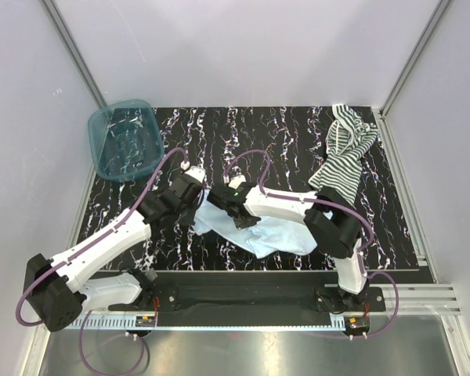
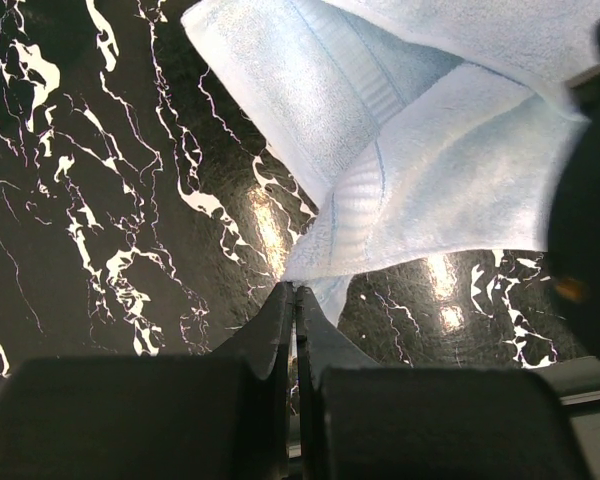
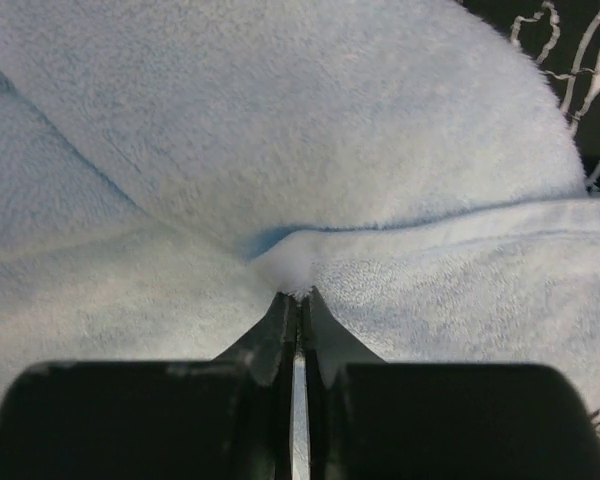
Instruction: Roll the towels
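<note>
- Black marbled table (image 1: 282, 133), pale walls around it, top view. Teal bin (image 1: 127, 141) sits at the far left corner.
- Same view: 2 towels. Striped towel (image 1: 346, 153) lies crumpled at far right, well apart from both arms. Blue towel (image 1: 278, 233) is bunched at centre-front, with left gripper (image 1: 194, 200) and right gripper (image 1: 236, 213) close together at its left end.
- Left wrist: left gripper (image 2: 295, 290) is clenched, jaws pinching 1 corner of the blue towel (image 2: 430, 170). Cloth fans out from the tips over the table (image 2: 100, 200).
- Right wrist: right gripper (image 3: 297, 297) is clamped on a fold of the blue towel (image 3: 280, 130). Cloth fills the view, with table (image 3: 580, 60) showing at top right.
</note>
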You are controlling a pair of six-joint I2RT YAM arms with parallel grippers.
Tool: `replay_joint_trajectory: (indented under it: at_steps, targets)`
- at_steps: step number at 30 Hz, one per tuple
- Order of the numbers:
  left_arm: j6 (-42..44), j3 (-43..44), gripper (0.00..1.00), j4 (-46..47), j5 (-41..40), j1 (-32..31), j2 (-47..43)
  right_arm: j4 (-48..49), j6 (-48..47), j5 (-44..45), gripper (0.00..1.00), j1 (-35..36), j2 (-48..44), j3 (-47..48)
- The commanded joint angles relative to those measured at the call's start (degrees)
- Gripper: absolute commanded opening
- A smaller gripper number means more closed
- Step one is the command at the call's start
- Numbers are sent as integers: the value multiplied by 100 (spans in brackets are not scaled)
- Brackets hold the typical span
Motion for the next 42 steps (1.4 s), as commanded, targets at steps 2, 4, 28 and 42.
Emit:
replay_joint_trajectory:
  at_steps: [2,4,28,42]
  targets:
    - [13,13,0,45,-151,21,65,-431,145,420,0,-36,-1004,-69]
    - [13,13,0,28,-169,21,74,-616,198,613,0,-28,-1520,-104]
    - [4,818,0,-454,-687,47,277,-1867,174,1598,0,-1045,-5830,-351]
    - [909,5776,0,-1686,-127,1705,1971,-46,-1068,-3779,0,-5722,-3058,2539]
